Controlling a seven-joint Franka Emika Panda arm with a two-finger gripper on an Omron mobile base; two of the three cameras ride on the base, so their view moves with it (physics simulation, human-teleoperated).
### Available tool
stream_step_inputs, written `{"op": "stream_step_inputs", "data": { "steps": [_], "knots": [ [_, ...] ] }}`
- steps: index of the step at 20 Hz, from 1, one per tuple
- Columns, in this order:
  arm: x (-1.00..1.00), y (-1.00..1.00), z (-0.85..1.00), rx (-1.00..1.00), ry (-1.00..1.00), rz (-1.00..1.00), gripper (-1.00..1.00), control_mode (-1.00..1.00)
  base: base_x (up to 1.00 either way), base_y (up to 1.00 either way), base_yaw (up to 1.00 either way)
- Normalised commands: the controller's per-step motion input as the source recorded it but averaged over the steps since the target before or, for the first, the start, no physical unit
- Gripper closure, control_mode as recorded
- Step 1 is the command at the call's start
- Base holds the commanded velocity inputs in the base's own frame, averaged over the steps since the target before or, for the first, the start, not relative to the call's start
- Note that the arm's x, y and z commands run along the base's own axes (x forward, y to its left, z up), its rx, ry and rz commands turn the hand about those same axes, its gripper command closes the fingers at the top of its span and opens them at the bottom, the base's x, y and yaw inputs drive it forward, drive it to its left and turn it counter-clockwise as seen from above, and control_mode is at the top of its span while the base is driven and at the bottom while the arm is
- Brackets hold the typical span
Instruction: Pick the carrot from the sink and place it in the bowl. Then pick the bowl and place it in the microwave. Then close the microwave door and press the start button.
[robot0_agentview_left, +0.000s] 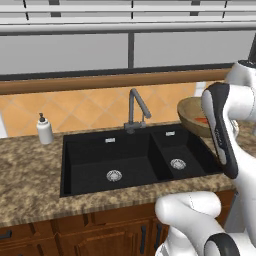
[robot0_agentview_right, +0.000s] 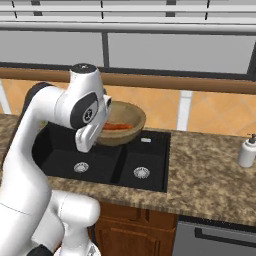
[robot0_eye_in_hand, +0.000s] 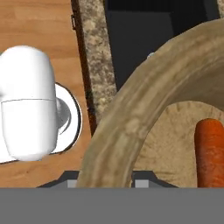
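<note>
Left base view: a white soap dispenser (robot0_agentview_left: 44, 129) is seen on the granite tabletop (robot0_agentview_left: 30, 175) at far left.
Sink: the black double-basin sink (robot0_agentview_left: 131, 159) lies at centre, with the grey faucet (robot0_agentview_left: 136, 110) behind it; both basins are seen bare, drains exposed.
Bowl: the wooden bowl (robot0_agentview_left: 193, 115) is held aloft at right, above the small basin's far corner and clear of the tabletop.
Carrot: the carrot (robot0_eye_in_hand: 211, 151) is seen lying inside the bowl, on its floor.
Claw: in the hand view the bowl's thick rim passes between the two dark tips of the claw (robot0_eye_in_hand: 106, 182), so it is judged to be clamped on that rim.
Stage: the carrot step is judged done; carriage to the microwave is in hand.
Risk: the bowl is gripped at one edge only, so it could tilt or slip during a wide swing, and the carrot could be rolled out.
</note>
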Motion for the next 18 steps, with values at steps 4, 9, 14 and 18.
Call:
{"op": "stream_step_inputs", "data": {
  "steps": [4, 9, 14, 18],
  "knots": [
    [-0.49, 0.58, 0.51, -0.04, -0.02, 0.33, 1.0, -1.0, 0.0, 0.0, 0.0],
    [-0.37, 0.45, 0.38, 0.0, -0.01, 0.18, 1.0, -1.0, 0.0, 0.0, 0.0],
    [-0.32, 0.13, 0.1, 0.0, -0.04, 0.02, 1.0, 1.0, -0.6, 0.02, 0.0],
    [0.0, 0.0, 0.0, 0.0, 0.0, 0.0, 1.0, 1.0, -0.8, -0.36, -0.08]
  ]
}}
